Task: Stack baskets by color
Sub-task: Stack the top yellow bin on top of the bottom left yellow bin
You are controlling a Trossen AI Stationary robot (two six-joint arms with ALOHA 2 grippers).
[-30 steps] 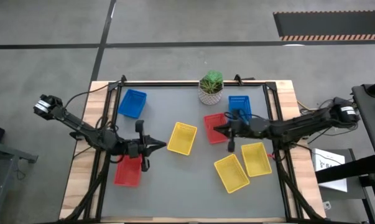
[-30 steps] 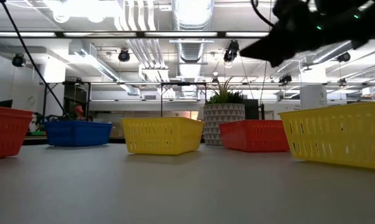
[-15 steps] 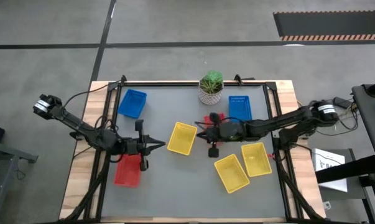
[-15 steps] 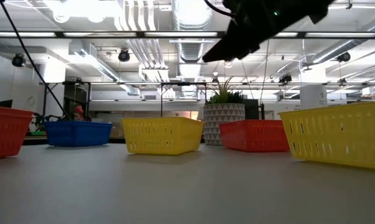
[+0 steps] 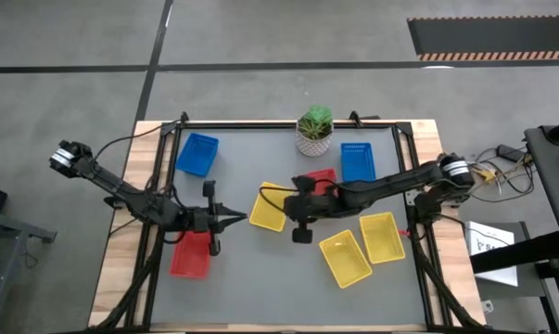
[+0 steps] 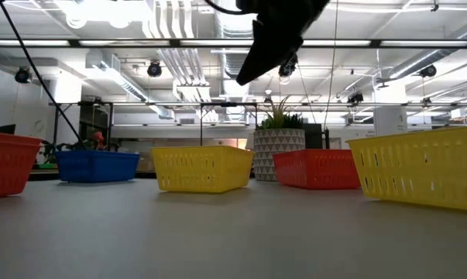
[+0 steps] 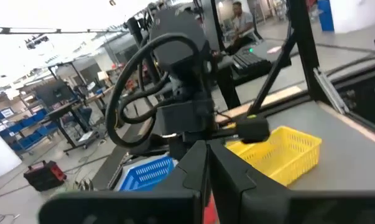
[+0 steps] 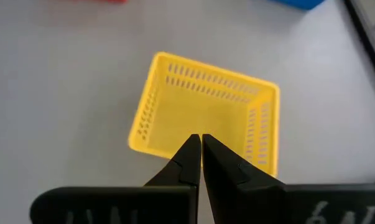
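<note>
Several baskets rest on their bases on the grey table. Blue ones sit at the far left (image 5: 196,153) and far right (image 5: 357,160). One red basket (image 5: 191,253) lies near left; another (image 5: 321,178) sits mid-table, partly hidden under my right arm. Two yellow ones (image 5: 344,258) (image 5: 383,237) lie near right, and a third yellow basket (image 5: 268,206) sits in the middle. My right gripper (image 5: 284,204) (image 8: 199,139) hangs shut above that middle basket (image 8: 206,115), slanting down, clear of it. My left gripper (image 5: 245,219) (image 7: 206,163) is shut, level, just left of it.
A white pot with a green plant (image 5: 315,132) stands at the far edge, between the blue baskets. Open grey table lies along the near edge and in the near middle. In the low view the right gripper (image 6: 245,76) hangs high above the row of baskets.
My right gripper has swung toward the table's left, from over the mid-table red basket to over the middle yellow basket. It has kept about the same height and tipped nose-down, and it has stayed shut. No basket has moved.
</note>
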